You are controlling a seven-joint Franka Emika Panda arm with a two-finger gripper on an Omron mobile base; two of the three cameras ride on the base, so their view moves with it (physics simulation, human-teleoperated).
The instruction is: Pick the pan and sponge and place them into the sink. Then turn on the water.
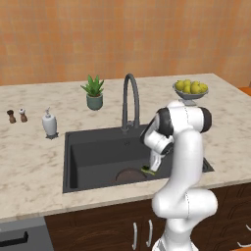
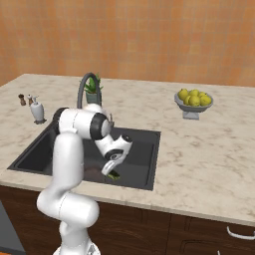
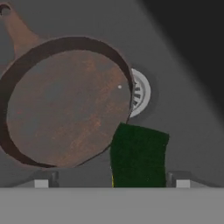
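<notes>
Brown and round, the pan [image 3: 65, 105] is lying on the floor of the sink [image 1: 93, 147], partly covering the metal drain [image 3: 141, 92]. The dark green sponge [image 3: 138, 157] is sitting just beside the pan, touching its rim, right between the two finger tips of the gripper [image 3: 111, 180]. The fingers are standing wide apart and are not squeezing the sponge, so it looks let go. Both things are now in the sink. No blue water is coming from the faucet [image 1: 130, 100], so turning it on is what is left.
</notes>
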